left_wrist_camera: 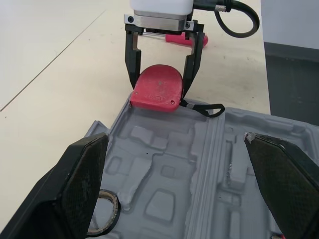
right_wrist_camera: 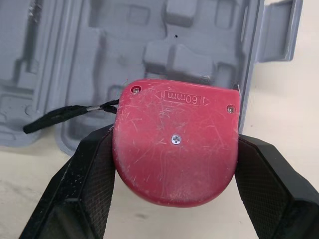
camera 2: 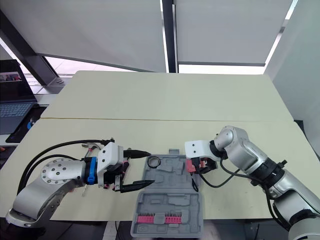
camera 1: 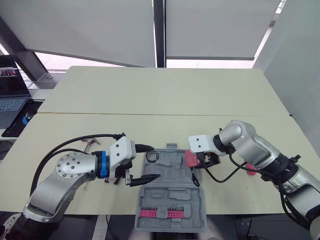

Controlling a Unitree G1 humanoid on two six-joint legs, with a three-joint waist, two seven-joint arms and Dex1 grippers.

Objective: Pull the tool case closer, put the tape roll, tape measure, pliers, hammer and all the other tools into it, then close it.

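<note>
The step in hand looks like stowing the tape measure [right_wrist_camera: 174, 149]. The right jaws are closed on its scratched red plastic body, one black finger [right_wrist_camera: 84, 189] pressed to each narrow edge. They hold it at the far right corner of the open tool case [camera 1: 172, 167], half over the rim and half over the pale counter [camera 1: 150, 95]. Its black cord [right_wrist_camera: 65, 114] trails across the grey moulded tray. The tape roll [camera 1: 152, 156], a thin dark ring, already lies in a recess near the tray's far left corner. The left jaws stand wide apart and empty just beside that corner. Next, I judge, the rounded tape measure must be carried inward over a matching recess and lowered before release, with the cord kept off the rim so the lid can shut. The near half of the case carries a row of pink bits [camera 1: 160, 213]. A red-handled tool [camera 1: 250, 167] lies on the counter behind the right arm, and a metal tool [camera 1: 91, 144] lies behind the left arm. I cannot tell which tools these are.
</note>
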